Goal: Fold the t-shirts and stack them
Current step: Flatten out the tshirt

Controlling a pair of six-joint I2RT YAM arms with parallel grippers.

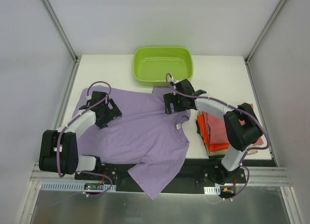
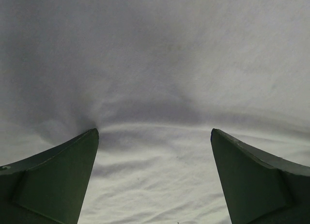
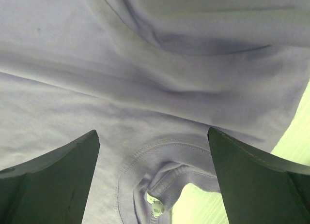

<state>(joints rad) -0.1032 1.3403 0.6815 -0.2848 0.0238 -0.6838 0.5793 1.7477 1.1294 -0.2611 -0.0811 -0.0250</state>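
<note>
Count: one lilac shirt [image 1: 140,132], spread out; one stack [image 1: 218,132] of folded shirts, rose-red on top, orange below, a dark edge at its left; one green tub [image 1: 163,64].

The lilac shirt covers the left and middle of the counter [image 1: 218,74]. Its long axis runs left to right, collar toward the stack, and one sleeve hangs over the near edge.

The tub stands far middle. The right arm [image 1: 237,125] crosses over the stack.

The left end effector [image 1: 109,112] is low over the shirt's left part and the right end effector [image 1: 175,104] is at the collar. Both are spread wide, gripping nothing.

Table [image 1: 218,69]; lilac t-shirt [image 1: 140,132]; tub [image 1: 163,49]; folded stack [image 1: 214,134]
</note>
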